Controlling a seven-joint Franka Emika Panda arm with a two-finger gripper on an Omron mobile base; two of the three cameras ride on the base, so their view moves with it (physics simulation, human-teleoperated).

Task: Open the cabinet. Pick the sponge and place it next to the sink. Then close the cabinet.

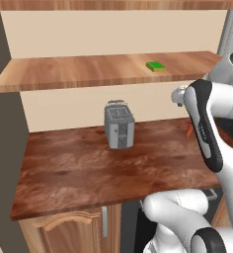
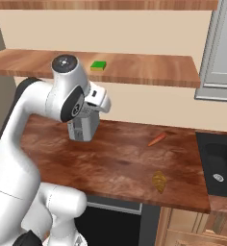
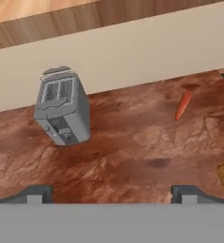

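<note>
Green-topped sponge (image 1: 156, 66) lies flat on the grained plank shelf of the cabinet (image 1: 79, 71).
Below, a boxy grey toaster (image 3: 61, 111) and slim orange carrot (image 3: 182, 105) sit well apart on the mottled brown surface (image 3: 133, 152); the pincer (image 3: 111, 193) hangs open, empty.

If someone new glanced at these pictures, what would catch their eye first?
Probably the bright green sponge, lying alone on the open wooden shelf of the cabinet. Below it, a grey toaster stands on the dark wood counter, with an orange carrot lying further toward the sink.
</note>
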